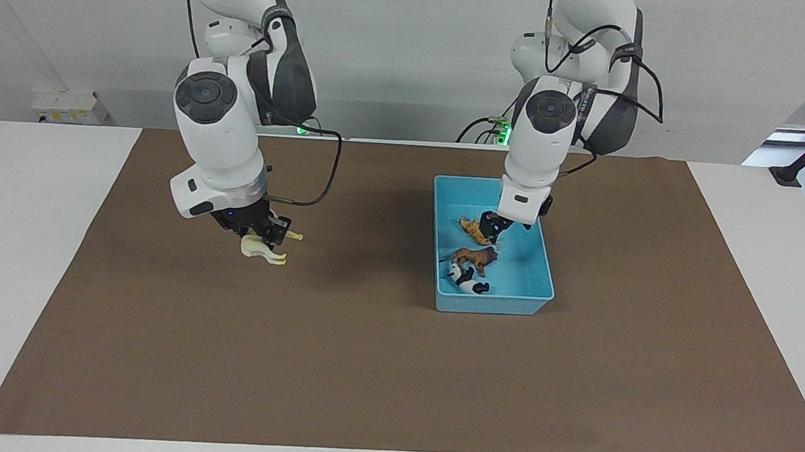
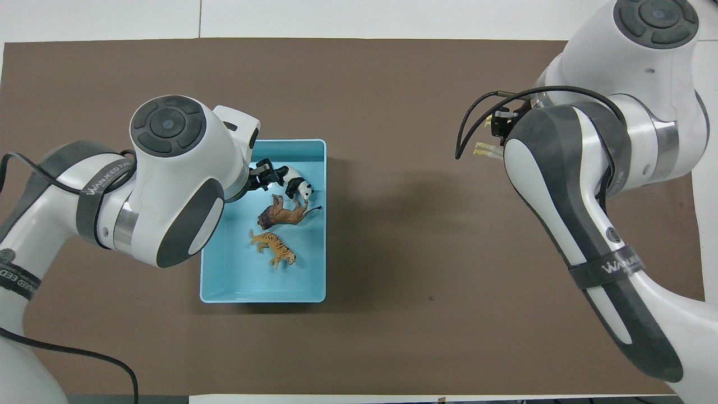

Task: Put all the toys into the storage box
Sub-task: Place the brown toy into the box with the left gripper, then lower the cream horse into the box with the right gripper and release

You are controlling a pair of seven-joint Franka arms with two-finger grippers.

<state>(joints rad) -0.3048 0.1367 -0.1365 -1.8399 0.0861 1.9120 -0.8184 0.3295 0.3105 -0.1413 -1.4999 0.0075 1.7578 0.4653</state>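
The light blue storage box (image 1: 543, 262) stands on the brown mat toward the left arm's end. In it lie the orange tiger (image 1: 473, 229), the brown lion (image 1: 479, 258) and the panda (image 1: 465, 279). My left gripper (image 1: 494, 230) hangs open and empty inside the box, near the panda. In the overhead view the box (image 2: 263, 296), panda (image 2: 295, 183), lion (image 2: 283, 214), tiger (image 2: 274, 250) and left gripper (image 2: 268, 175) all show. My right gripper (image 1: 257, 230) is shut on the cream-white horse (image 1: 265, 248), high over the mat toward the right arm's end. In the overhead view only the horse's legs (image 2: 486, 150) show.
The brown mat (image 1: 366, 363) covers most of the white table. A black cable (image 1: 329, 172) loops from the right arm's wrist. The horse is well apart from the box, with bare mat between them.
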